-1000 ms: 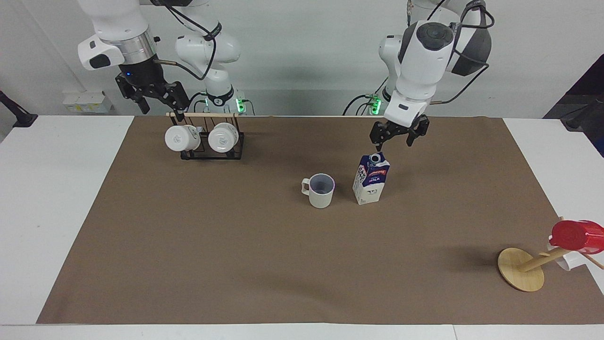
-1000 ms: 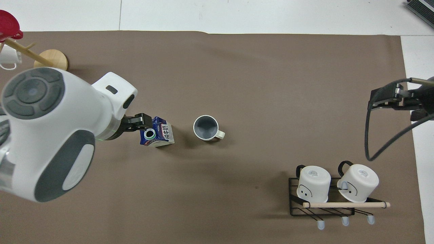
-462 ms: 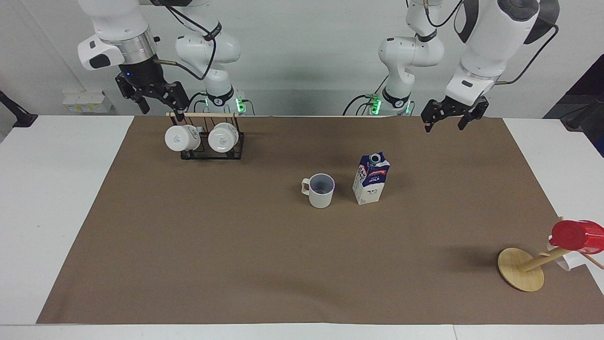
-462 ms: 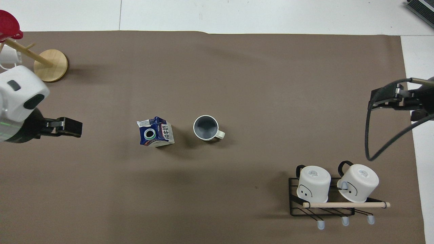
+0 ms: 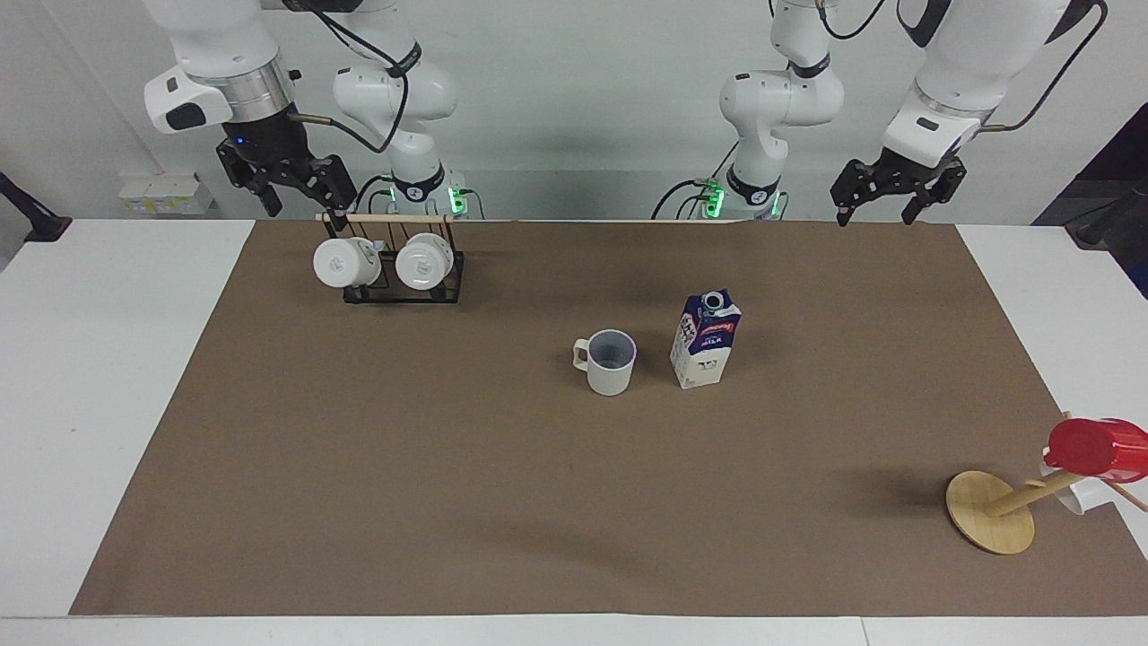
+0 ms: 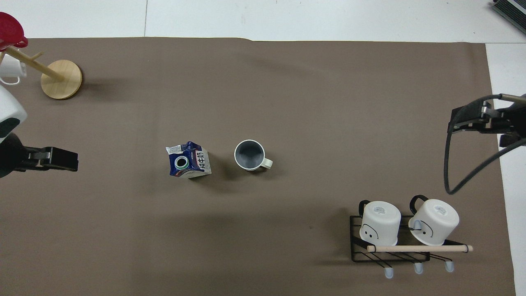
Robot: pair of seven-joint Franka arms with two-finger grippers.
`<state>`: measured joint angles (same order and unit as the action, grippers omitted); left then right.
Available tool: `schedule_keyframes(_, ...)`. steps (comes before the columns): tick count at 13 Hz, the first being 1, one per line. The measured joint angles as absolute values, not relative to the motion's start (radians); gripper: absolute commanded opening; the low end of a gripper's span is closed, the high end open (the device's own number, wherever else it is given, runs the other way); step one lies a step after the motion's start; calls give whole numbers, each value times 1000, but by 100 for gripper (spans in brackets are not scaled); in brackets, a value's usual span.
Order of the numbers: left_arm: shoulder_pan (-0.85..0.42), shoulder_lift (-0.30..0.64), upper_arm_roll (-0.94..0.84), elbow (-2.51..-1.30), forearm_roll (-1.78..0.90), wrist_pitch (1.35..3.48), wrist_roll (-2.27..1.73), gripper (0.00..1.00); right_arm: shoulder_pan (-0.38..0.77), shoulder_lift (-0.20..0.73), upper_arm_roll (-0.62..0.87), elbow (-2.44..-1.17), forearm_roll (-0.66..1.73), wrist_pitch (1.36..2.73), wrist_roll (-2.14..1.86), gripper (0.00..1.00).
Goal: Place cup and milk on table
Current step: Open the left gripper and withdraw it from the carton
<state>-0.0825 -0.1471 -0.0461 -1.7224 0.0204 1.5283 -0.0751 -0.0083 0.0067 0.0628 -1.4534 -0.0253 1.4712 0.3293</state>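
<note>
End effectors (image 5: pixel 895 196) above matte mat (image 5: pixel 448 467)

Milk (image 6: pixel 188 159) upright beside cup (image 6: pixel 249 155), prob. not touching

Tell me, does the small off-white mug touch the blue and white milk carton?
Apart. The overhead view shows bare brown mat between the mug and the carton.

The white table (image 5: pixel 108 377) carries a brown mat (image 5: pixel 448 475). On the mat the cup (image 5: pixel 609 362) and the milk (image 5: pixel 705 339) stand upright side by side, apart, well clear of the raised left gripper (image 5: pixel 893 187) and right gripper (image 5: pixel 289 184). A black mug rack (image 5: pixel 404 278) sits just under the right gripper; a wooden mug tree (image 5: pixel 991 523) stands at the left arm's end.
</note>
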Motion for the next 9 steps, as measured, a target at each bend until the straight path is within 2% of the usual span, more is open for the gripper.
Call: schedule_keyframes(9, -82, -147, -46, -1722, -9, 1505, -75, 100, -8, 7, 63, -1454, -25, 1471, 329, 100)
